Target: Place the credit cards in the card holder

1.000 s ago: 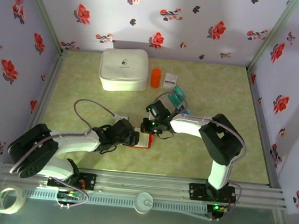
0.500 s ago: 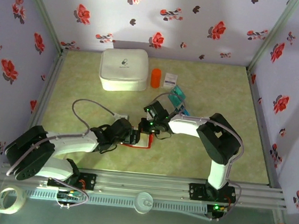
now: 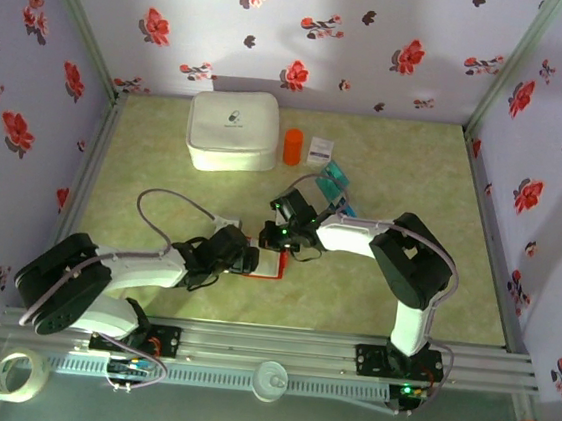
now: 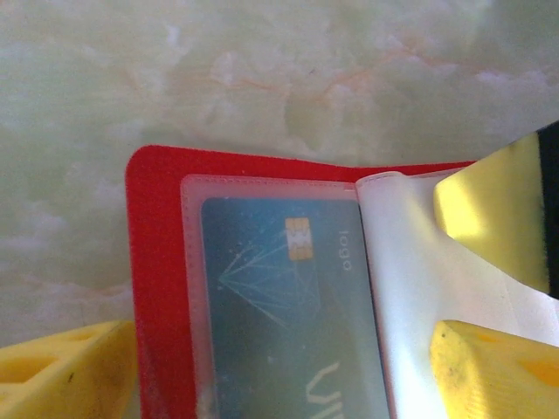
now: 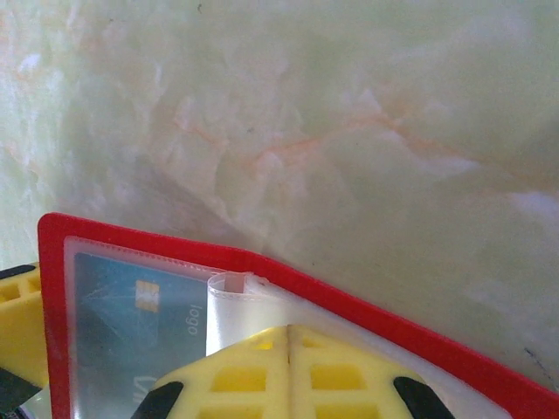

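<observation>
Left gripper (image 3: 237, 256) has stayed in place compared with the earlier frames; right gripper (image 3: 281, 238) is basically unchanged. The card holder (image 4: 155, 262) lies open and flat on the table (image 4: 262, 70), between the two sets of tips. The left fingers (image 4: 61, 367) are spread wide and straddle the left page, one just outside the red edge and the other on the clear leaf (image 5: 229, 301) past the fold. That looks like bracing so the holder can't slide or fold shut. The right fingers (image 5: 236, 375) are pressed together with no gap visible, tips at the leaf's curl by the fold. I can't tell whether the leaf is pinched or just pinned down; either way it probably keeps the page out of the way. One credit card (image 4: 279, 297) is seated in the sleeve between the left fingers, face up. Its long axis runs along the left fingers' pointing direction, parallel to the fold, with the chip end away from the left wrist. The remaining credit cards (image 3: 334, 183) sit loose behind the right wrist, well apart from the holder.
</observation>
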Controlling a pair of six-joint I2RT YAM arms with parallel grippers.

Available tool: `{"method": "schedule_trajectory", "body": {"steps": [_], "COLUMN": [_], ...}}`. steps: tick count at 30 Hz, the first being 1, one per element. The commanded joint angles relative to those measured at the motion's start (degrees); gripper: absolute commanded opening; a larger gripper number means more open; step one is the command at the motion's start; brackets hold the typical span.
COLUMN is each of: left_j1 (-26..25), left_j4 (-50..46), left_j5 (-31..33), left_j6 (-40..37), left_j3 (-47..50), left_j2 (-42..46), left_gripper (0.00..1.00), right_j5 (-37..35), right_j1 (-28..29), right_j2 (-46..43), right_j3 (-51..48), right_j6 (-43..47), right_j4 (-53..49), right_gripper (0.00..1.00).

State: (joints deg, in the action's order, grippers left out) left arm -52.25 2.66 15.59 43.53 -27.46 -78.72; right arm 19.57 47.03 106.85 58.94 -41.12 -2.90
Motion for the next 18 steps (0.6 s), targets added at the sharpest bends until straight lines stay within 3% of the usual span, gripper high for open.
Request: {"method": "schedule_trajectory", "body": {"steps": [1, 6, 11, 18], "left_j1": [-0.64, -0.71, -0.75, -0.74], "left_j4": [1.02, 1.39, 1.65, 1.83], "left_j5": [-2.16, -2.26, -2.17, -2.2], "left_j6": [-0.07, 0.02, 0.12, 0.06], "left_j3": [1.54, 1.55, 1.8, 1.93], "left_j2": [-2.68, -3.45, -3.06, -2.86], "left_gripper": [0.83, 0.8, 0.77, 0.74], "right_j5": [0.03, -0.23, -1.42, -2.58], "right_j1": [0.24, -0.26, -0.79, -0.67], "right_j2": [-0.62, -2.41, -5.47, -7.35], "right_j3": [2.36, 2.87, 1.0, -3.57], "right_j6": [-0.42, -0.11, -0.46, -2.47], "right_j4": [-1.83, -3.0, -3.12, -0.85], "right_gripper": [0.08, 0.17, 0.32, 0.37]}}
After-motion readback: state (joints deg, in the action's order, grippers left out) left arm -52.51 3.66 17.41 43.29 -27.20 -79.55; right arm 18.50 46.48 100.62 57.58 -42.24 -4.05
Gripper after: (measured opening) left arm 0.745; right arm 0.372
